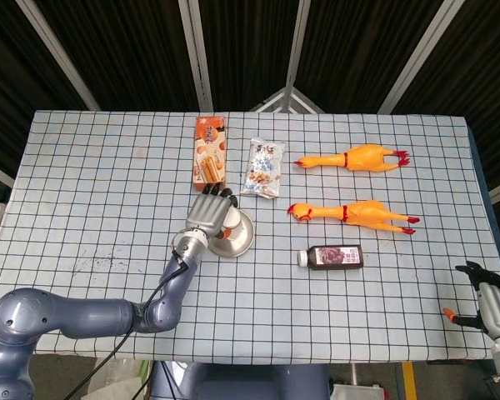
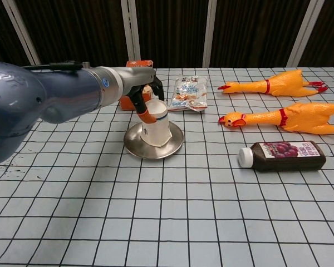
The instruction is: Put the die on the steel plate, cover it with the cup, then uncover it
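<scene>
My left arm (image 2: 50,103) is a fat, glossy blue-grey tube with rounded joint housings, a small blue round mark near the wrist and a thin black cable running along it. It narrows to a silver cuff and a left hand (image 1: 211,214) with a metallic grey back, black fingers (image 2: 156,86) and an orange thumb tip. My right hand (image 1: 493,307) shows grey with dark fingers, an orange tip and a green dot on the wrist.

No lettering can be read. The orange box (image 1: 210,151), the snack packet (image 2: 190,93) and the dark bottle (image 2: 283,155), at about four o'clock from the packet, carry printed labels, all too small or blurred.
</scene>
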Motion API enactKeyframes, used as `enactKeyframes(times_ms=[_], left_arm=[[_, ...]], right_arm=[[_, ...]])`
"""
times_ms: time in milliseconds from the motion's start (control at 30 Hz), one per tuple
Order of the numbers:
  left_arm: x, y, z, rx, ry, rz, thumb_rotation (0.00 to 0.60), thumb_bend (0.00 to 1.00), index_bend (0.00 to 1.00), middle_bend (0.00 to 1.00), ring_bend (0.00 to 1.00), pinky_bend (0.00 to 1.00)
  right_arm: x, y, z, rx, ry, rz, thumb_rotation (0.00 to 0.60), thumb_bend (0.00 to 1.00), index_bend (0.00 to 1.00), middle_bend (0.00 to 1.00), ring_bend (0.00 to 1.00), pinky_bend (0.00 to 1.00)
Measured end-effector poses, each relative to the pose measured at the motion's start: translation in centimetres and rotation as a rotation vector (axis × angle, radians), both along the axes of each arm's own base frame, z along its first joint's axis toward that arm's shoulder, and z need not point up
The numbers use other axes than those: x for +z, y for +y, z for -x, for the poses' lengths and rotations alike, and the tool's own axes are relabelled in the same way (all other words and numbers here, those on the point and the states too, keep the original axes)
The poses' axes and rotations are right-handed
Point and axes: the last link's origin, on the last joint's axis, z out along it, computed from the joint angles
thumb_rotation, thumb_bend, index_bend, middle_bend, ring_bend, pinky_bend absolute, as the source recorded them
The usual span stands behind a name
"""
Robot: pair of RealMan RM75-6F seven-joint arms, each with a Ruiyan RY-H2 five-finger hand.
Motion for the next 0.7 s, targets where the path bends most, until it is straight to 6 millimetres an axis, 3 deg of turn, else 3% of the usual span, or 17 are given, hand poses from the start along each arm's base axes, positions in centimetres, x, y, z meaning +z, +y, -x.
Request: enactKeyframes(times_ms=[133,400,700], left_arm=[[-0.11,-0.02,-0.15,-0.012,-0.005,-0.009,0.600,0.49,0.32,0.28,0.02,0.01],[-0.19,-0.26,-0.35,-0.039,-0.033,-0.024,0.600,0.50,0.40,0.39,0.07,0.01],[-0.03,-0.17,-0.08,-0.039,-0.033,-0.040,0.600,0.50,0.44,0.41,0.10,0.01]], right_arm=[[0.02,0.01,0.04,-0.001,0.001,-0.001,0.600,0.23,0.20,0.10,0.10,0.00],[0.07,0.03,-0.08,0.001,-0.002,0.000,0.600,0.23,0.20,0.10,0.10,0.00],[0.02,0.08,-0.12,0.000,-0.004,-0.003,0.600,0.23,0.20,0.10,0.10,0.00]])
